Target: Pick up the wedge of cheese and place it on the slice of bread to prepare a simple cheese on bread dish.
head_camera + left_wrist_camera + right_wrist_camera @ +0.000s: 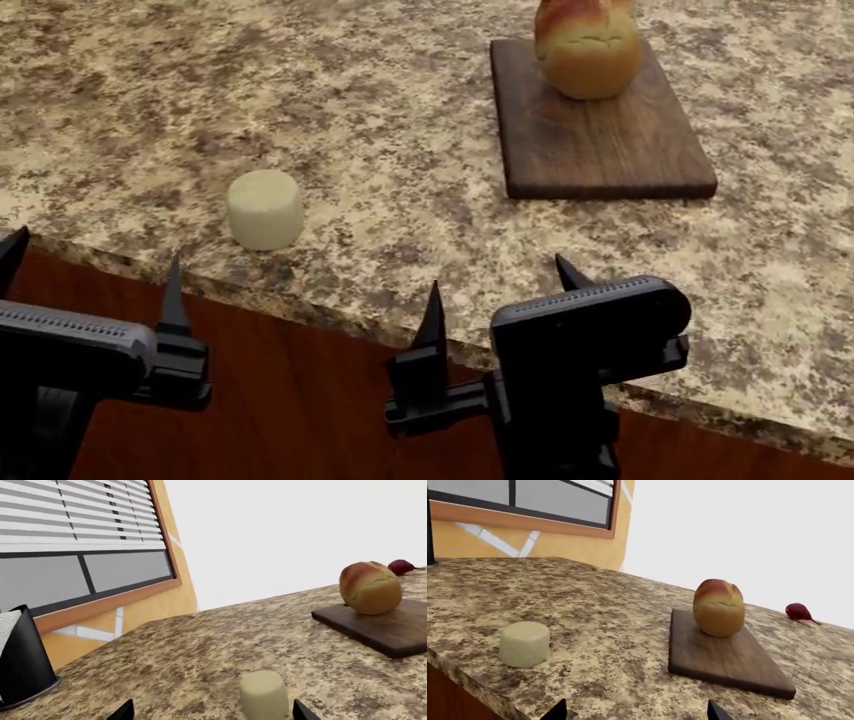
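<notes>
Here the wedge of cheese [264,209] is standing near the counter edge, left of the wooden board [598,140] bearing the slice of bread [587,48]; left gripper [91,272] and right gripper [499,283] are hovering wide open, empty.

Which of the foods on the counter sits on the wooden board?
The slice of bread, the golden-tan loaf. The wedge of cheese sits on bare counter.
</notes>
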Robot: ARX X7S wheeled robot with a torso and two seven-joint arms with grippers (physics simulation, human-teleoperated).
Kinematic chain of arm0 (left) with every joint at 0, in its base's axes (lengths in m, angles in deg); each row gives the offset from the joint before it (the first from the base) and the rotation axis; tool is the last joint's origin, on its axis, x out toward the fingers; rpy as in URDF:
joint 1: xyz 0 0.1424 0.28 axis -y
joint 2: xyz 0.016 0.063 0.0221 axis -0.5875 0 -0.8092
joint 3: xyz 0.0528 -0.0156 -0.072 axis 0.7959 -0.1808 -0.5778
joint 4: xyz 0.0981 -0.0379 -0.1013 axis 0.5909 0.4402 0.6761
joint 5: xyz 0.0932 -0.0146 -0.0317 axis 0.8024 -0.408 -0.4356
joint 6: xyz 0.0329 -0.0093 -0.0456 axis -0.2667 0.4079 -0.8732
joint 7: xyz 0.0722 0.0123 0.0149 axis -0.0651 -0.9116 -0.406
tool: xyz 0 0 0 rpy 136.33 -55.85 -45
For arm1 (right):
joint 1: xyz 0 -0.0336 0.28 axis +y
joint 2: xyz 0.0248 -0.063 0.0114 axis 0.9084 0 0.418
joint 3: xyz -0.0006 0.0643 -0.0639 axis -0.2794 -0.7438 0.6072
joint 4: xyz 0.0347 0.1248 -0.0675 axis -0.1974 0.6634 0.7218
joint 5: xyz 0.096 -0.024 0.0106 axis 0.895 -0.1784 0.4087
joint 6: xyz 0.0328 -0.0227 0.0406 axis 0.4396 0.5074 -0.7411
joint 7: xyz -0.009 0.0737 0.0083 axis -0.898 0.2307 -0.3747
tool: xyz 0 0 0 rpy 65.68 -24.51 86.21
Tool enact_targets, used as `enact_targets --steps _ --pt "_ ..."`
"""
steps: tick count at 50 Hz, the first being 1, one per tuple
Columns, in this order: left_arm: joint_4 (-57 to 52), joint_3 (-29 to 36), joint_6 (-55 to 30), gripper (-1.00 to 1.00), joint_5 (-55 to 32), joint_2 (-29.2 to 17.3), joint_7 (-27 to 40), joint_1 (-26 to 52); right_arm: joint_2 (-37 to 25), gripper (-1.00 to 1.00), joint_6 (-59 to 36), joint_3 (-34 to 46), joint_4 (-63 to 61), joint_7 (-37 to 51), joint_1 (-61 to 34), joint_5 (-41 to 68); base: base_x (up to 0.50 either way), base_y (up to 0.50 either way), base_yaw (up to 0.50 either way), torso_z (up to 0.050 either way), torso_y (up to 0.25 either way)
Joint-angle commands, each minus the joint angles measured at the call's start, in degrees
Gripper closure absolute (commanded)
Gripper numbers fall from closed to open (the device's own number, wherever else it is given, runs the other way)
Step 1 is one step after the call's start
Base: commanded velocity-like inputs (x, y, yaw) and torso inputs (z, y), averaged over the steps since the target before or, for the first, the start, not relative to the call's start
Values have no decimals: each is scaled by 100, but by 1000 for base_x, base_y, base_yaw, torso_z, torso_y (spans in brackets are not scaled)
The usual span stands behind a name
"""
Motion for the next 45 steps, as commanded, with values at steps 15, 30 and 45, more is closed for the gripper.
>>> enact_targets --steps 15,30,45 --pt "-13 39 -44 -100 -81 -55 55 17 29 -100 -505 -87 -126 132 -135 234 0 0 316 0 0" --pt "-47 34 -25 -100 -80 -69 170 2 75 -100 -465 -204 -183 159 -131 429 296 113 0 0 0" --pt "340 -2151 -47 -100 -252 -416 736 -86 -38 -100 -542 -368 -369 273 -154 493 150 57 0 0 0"
